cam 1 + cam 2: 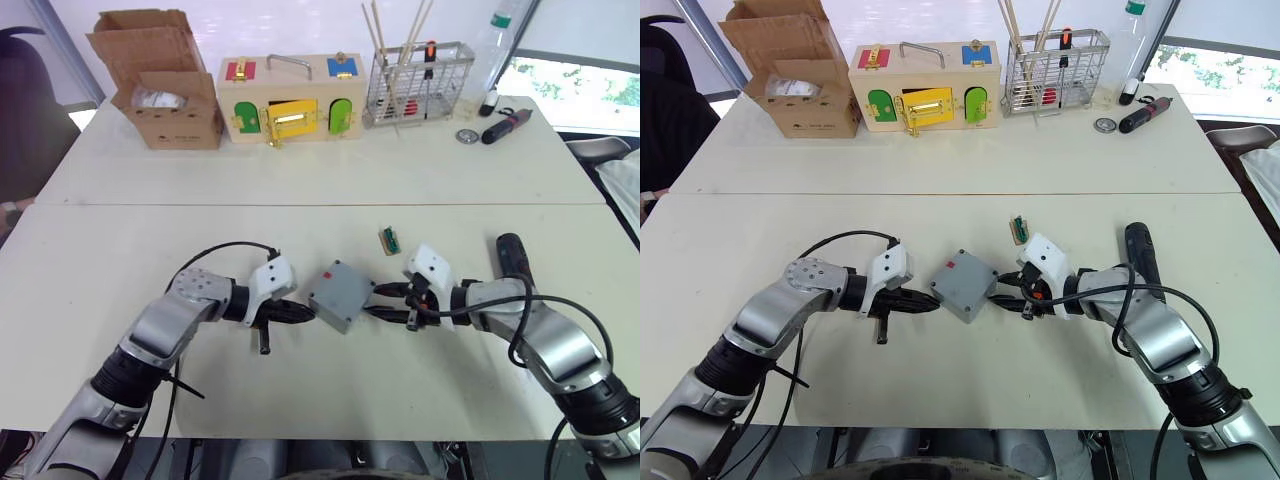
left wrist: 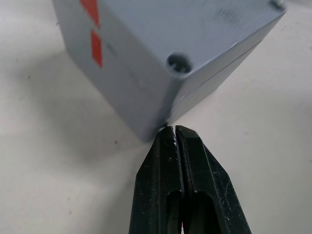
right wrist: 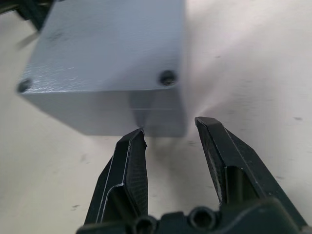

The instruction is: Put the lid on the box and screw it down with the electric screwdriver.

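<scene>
Flanking lidded box (image 1: pixel 341 295), screws indistinct

At your table's (image 1: pixel 300 180) far edge: a cardboard box (image 1: pixel 160 90), a wooden box with coloured doors (image 1: pixel 290 100), and a wire rack (image 1: pixel 418 82).

Square grey plastic box (image 1: pixel 341 295) with red tab, flat grey lid (image 3: pixel 112 48) seated on top, mid-table, thick dark cylindrical electric screwdriver (image 1: pixel 512 254) lying well to its right
</scene>
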You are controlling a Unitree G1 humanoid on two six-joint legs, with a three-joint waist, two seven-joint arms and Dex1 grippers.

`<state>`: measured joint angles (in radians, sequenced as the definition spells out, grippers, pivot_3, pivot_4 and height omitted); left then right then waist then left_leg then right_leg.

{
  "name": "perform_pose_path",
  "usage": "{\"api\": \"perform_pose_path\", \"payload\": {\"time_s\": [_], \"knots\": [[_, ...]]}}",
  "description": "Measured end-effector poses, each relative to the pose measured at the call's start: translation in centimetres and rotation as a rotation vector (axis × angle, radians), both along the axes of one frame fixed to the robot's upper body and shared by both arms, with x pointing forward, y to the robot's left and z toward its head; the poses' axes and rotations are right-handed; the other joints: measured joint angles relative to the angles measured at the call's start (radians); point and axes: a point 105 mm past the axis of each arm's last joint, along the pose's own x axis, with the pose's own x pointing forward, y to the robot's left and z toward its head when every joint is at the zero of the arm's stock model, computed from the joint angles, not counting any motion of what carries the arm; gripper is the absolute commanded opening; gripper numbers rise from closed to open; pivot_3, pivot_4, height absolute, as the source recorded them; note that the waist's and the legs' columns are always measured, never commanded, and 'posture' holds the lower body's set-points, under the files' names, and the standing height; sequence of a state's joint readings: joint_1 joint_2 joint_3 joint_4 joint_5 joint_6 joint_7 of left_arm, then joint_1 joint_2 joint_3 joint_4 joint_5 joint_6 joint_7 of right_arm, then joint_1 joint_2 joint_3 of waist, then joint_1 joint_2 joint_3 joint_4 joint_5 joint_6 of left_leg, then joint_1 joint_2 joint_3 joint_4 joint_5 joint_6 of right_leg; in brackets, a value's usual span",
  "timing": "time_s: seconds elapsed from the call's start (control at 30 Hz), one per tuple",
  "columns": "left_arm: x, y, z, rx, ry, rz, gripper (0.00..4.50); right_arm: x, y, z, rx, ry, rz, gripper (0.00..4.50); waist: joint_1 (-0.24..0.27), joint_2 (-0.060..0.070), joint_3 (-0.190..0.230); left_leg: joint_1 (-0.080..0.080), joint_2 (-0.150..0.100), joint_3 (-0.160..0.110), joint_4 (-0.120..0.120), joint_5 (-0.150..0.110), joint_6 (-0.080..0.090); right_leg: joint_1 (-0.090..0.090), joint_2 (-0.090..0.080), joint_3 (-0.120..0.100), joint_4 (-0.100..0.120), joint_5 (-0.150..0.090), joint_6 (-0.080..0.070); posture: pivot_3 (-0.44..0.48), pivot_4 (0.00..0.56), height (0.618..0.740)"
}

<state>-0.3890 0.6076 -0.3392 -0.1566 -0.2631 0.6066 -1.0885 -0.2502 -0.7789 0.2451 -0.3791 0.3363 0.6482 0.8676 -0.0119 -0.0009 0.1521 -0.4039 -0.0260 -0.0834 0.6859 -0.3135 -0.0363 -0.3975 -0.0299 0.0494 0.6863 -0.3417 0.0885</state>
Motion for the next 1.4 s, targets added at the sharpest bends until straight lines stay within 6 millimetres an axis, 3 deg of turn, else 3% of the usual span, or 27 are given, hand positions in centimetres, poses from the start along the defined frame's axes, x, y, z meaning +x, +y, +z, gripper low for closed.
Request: {"api": "perform_pose_path", "payload": {"time_s": [0.43,0.9,1.1,1.17,1.23,1.3,1.4], "knots": [[1.3,0.3,0.3,0.029,-0.059,-0.003,0.0,-3.0,1.1,-1.0,-0.012,0.08,0.067,1.83,0.0,0.0,0.0,0.0,0.0,0.0,0.0,0.0,0.0,0.0,0.0,0.0,0.0,0.0,0.0,0.0,0.15,0.74],[1.4,0.1,0.4,0.036,-0.067,-0.016,0.0,-3.6,1.2,-1.2,-0.022,0.091,0.061,1.83,0.001,0.0,0.0,0.001,0.0,0.0,0.0,0.0,0.0,0.0,0.0,0.0,0.0,0.0,0.0,0.0,0.15,0.74],[0.9,1.7,0.8,0.087,-0.043,-0.042,0.0,-3.2,-1.6,0.5,-0.065,0.081,-0.051,1.83,0.002,0.0,0.0,0.0,0.0,0.0,0.0,0.0,0.0,0.0,0.0,0.0,0.0,0.0,0.0,0.0,0.15,0.74],[1.8,2.8,1.9,0.091,-0.049,-0.022,0.0,-3.6,-3.6,1.5,-0.049,0.14,-0.136,1.83,0.007,-0.001,0.0,0.0,0.0,-0.001,0.0,0.0,0.0,0.001,0.0,-0.001,0.0,0.0,0.0,0.0,0.15,0.74],[3.0,3.7,4.3,0.067,-0.087,0.013,0.0,-3.0,-4.7,3.2,0.015,0.129,-0.216,1.83,0.003,-0.001,0.0,0.0,0.0,-0.001,0.001,0.0,0.0,0.001,0.0,-0.001,0.0,0.0,0.0,0.0,0.15,0.74],[3.6,3.5,6.9,0.023,-0.136,0.005,0.0,-2.2,-5.2,4.8,0.087,0.094,-0.266,1.83,0.002,-0.001,0.0,0.001,0.0,-0.001,0.001,0.0,0.001,0.002,0.0,-0.001,0.0,0.0,0.0,0.0,0.15,0.74],[3.5,2.0,9.0,-0.035,-0.181,-0.042,0.0,0.0,-5.5,6.6,0.219,0.012,-0.359,1.83,-0.002,-0.001,0.0,0.002,0.0,0.0,0.0,0.0,0.001,0.002,0.0,0.0,0.0,0.0,0.0,0.0,0.15,0.74]]}}
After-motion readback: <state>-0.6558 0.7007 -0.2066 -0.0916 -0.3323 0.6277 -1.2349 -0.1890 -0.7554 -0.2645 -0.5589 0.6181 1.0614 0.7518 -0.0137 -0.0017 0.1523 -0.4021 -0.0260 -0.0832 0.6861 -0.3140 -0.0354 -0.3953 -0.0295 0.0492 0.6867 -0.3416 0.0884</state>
